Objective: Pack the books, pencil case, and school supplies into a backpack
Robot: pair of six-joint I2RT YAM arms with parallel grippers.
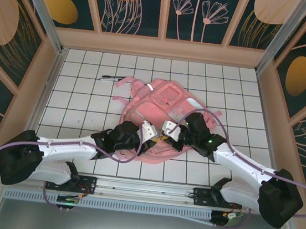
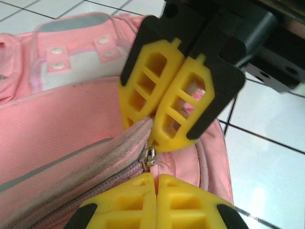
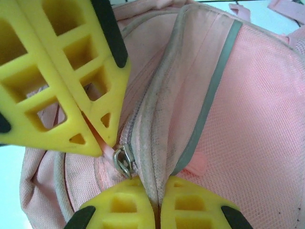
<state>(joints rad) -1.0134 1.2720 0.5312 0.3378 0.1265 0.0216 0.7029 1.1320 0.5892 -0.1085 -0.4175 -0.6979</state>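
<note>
The pink backpack [image 1: 162, 107] lies flat in the middle of the table. My left gripper [image 1: 153, 138] sits at its near edge, shut on the pink pull tab of the metal zipper slider [image 2: 150, 157]; its tips [image 2: 156, 175] meet just below the slider. My right gripper [image 1: 166, 132] faces it from the right, shut [image 3: 158, 185] on the grey-pink fabric flap [image 3: 157, 119] beside the zipper slider [image 3: 123, 160]. The zipper looks closed along the seam. Two loose dark pens lie on the tiles beyond the backpack. The books and the pencil case are out of view.
The white tiled table [image 1: 75, 110] is ringed by a wooden rim [image 1: 45, 84] and patterned walls. Both arms reach in from the near edge and meet over the backpack's near end. Pink straps [image 1: 124, 86] trail off the backpack's far left.
</note>
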